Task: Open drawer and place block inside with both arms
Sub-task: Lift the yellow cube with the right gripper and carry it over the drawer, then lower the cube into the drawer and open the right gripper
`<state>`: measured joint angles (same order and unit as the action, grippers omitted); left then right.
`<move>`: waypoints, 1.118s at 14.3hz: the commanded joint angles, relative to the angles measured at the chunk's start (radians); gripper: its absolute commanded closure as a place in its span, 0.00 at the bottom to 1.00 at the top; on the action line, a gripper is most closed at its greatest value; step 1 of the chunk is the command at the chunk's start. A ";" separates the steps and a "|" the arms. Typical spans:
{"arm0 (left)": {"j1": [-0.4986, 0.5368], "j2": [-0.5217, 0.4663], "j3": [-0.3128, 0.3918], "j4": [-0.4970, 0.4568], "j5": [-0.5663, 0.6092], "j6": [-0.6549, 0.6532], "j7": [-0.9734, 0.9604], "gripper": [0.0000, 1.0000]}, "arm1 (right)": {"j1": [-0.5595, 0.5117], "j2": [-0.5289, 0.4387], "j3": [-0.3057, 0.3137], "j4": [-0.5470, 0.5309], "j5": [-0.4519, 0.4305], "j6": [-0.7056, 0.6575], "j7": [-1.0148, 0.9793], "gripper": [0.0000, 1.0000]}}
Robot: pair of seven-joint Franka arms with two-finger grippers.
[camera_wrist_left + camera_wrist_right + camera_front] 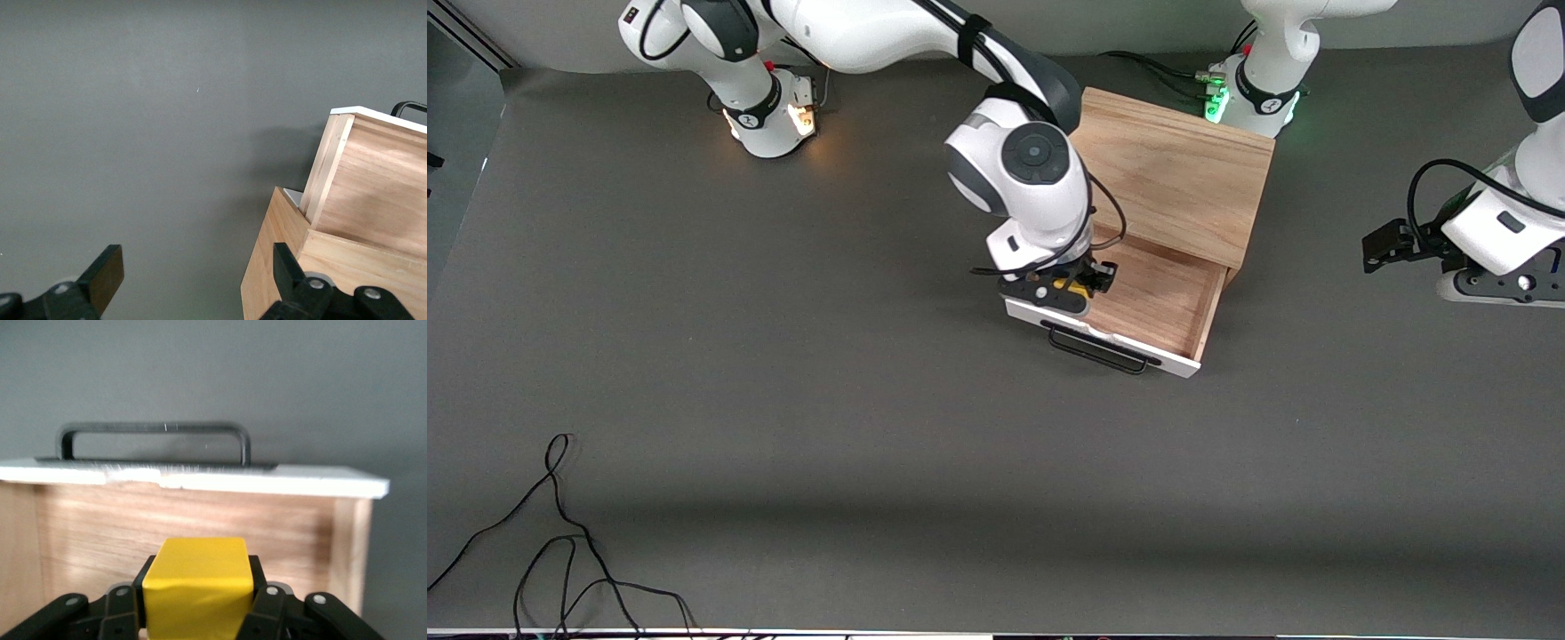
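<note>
The light wooden cabinet (1178, 173) stands near the arms' bases. Its drawer (1165, 302) is pulled out toward the front camera, with white front panel (1178, 360) and black wire handle (1096, 349). My right gripper (1069, 289) is over the drawer's end toward the right arm, shut on the yellow block (1069, 285). In the right wrist view the block (197, 587) sits between the fingers (267, 607), above the drawer floor (200, 520), before the panel (280, 483) and handle (153, 430). My left gripper (1383, 244) waits open, beside the cabinet; its fingers (107, 273) frame bare table.
Loose black cables (560, 533) lie on the grey table near the front camera at the right arm's end. The left wrist view shows the cabinet side (280, 253) and the drawer's side wall (373, 180).
</note>
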<state>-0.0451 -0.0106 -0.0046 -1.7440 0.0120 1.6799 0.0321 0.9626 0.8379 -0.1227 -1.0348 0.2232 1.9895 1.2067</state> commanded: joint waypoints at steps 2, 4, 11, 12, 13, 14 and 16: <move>0.000 0.034 -0.006 0.049 -0.009 -0.023 -0.004 0.00 | 0.034 0.067 -0.009 0.039 0.004 0.034 0.089 0.67; 0.036 0.034 -0.049 0.047 -0.009 -0.020 -0.030 0.00 | 0.036 0.067 -0.008 0.039 0.005 0.034 0.089 0.63; -0.015 0.034 -0.017 0.049 -0.009 -0.023 -0.029 0.00 | 0.059 0.084 -0.008 0.006 0.010 0.061 0.116 0.36; -0.021 0.034 -0.005 0.049 -0.009 -0.023 -0.027 0.00 | 0.062 0.084 -0.008 0.002 0.010 0.065 0.117 0.32; -0.019 0.034 -0.005 0.049 -0.009 -0.023 -0.027 0.00 | 0.062 0.084 -0.008 0.002 0.010 0.065 0.117 0.20; -0.015 0.034 -0.005 0.049 -0.009 -0.023 -0.027 0.00 | 0.064 0.083 -0.008 0.004 0.008 0.065 0.117 0.00; -0.013 0.034 -0.006 0.049 -0.007 -0.023 -0.027 0.00 | 0.064 0.078 -0.008 0.007 0.005 0.065 0.170 0.00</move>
<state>-0.0420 0.0159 -0.0253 -1.7183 0.0118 1.6782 0.0170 1.0154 0.9215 -0.1227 -1.0330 0.2232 2.0442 1.3175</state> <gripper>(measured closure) 0.000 0.304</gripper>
